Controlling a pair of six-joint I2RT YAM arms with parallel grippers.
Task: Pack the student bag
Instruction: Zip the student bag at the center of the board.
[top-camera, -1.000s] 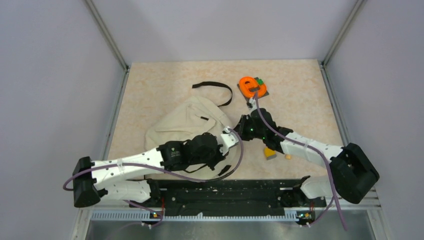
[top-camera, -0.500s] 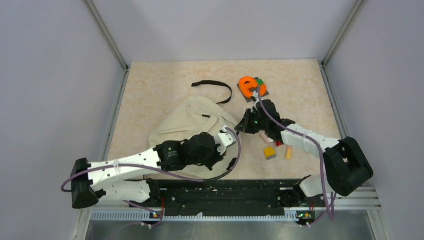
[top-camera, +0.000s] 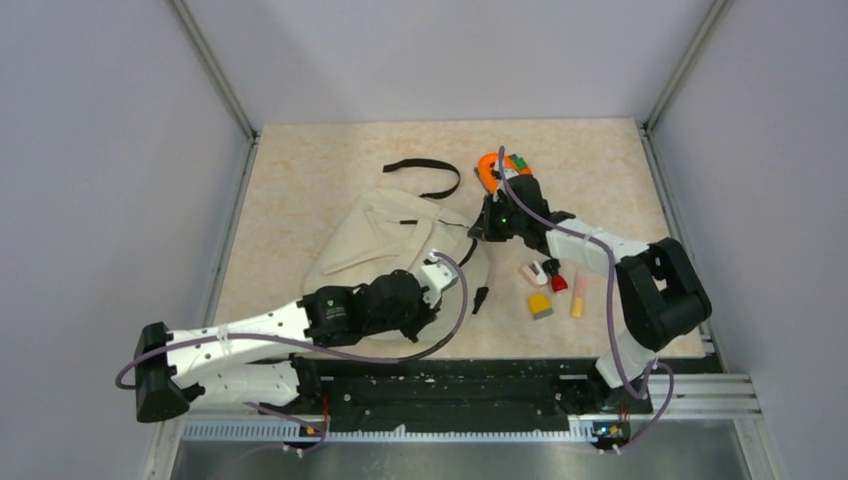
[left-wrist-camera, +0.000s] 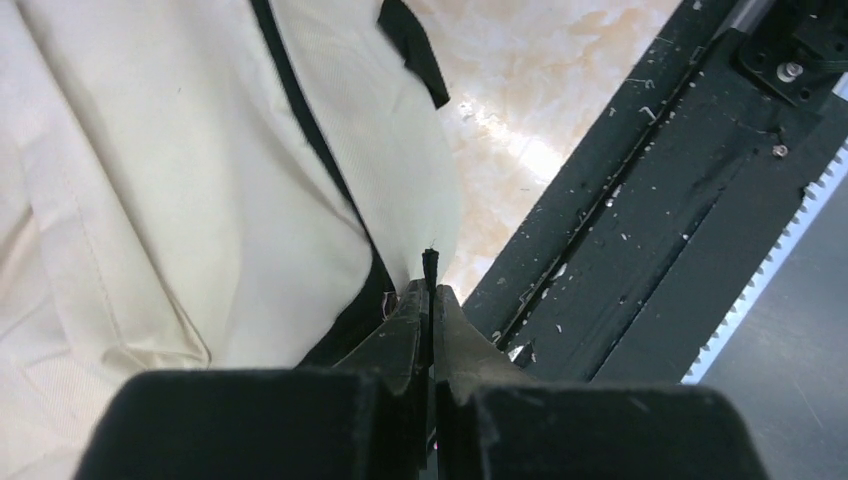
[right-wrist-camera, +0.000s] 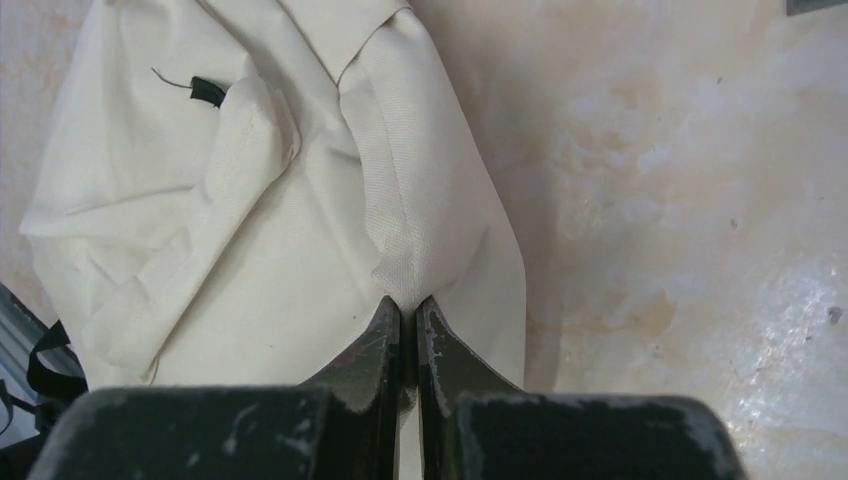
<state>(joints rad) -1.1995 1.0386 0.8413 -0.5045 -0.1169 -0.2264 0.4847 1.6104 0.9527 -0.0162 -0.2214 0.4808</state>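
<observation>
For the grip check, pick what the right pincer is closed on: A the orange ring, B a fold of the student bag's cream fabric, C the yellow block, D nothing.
B: in the right wrist view the right pincer is shut on a cream fold of the student bag.

Right tool (top-camera: 480, 230) moved toward far side, student bag (top-camera: 380, 235) dragged along; yellow block (top-camera: 540, 304) still in view.
</observation>
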